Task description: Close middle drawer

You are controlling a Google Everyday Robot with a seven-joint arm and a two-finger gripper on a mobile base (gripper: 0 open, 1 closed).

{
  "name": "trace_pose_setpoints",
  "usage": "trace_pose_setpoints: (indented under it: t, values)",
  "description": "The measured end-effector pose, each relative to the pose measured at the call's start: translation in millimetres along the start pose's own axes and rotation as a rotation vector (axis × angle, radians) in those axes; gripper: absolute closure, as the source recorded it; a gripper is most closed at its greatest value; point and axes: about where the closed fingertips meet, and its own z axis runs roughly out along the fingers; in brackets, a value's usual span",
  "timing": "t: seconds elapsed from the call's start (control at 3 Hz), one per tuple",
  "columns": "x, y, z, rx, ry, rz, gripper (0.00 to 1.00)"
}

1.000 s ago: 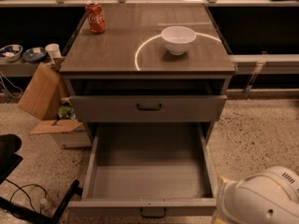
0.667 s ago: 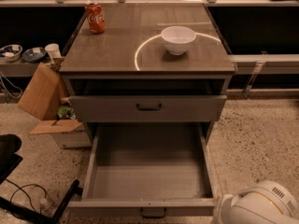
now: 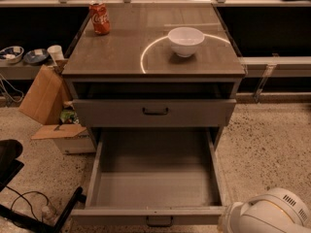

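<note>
The middle drawer (image 3: 154, 178) is pulled far out of the grey cabinet. Its deep tray is empty, and its flat front with a dark bar handle (image 3: 159, 221) lies at the bottom edge of the view. Above it, a slimmer drawer front (image 3: 154, 112) with a dark handle stands slightly out. A white rounded part of my arm (image 3: 268, 214) shows at the bottom right, just right of the open drawer's front corner. My gripper itself is just in view at the bottom edge.
On the cabinet top (image 3: 121, 52) stand a red soda can (image 3: 100, 18) at the back left and a white bowl (image 3: 185, 41). A cardboard box (image 3: 44, 95) and a white box (image 3: 73, 139) sit on the floor to the left. A black chair base (image 3: 29, 212) is at the lower left.
The white arm part has sunk lower toward the bottom right corner. The drawers, can and bowl have not moved.
</note>
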Motion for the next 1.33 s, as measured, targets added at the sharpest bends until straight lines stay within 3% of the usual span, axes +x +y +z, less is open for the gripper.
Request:
trace_pose_setpoints:
  t: [0.33,1.0,1.33]
  values:
    - [-5,3,17,-0.021,-0.009,-0.014,1.00]
    - [-9,-7,112,-0.094,-0.065,-0.005,1.00]
    - [-5,-18,151,-0.100,-0.104,0.030,1.00]
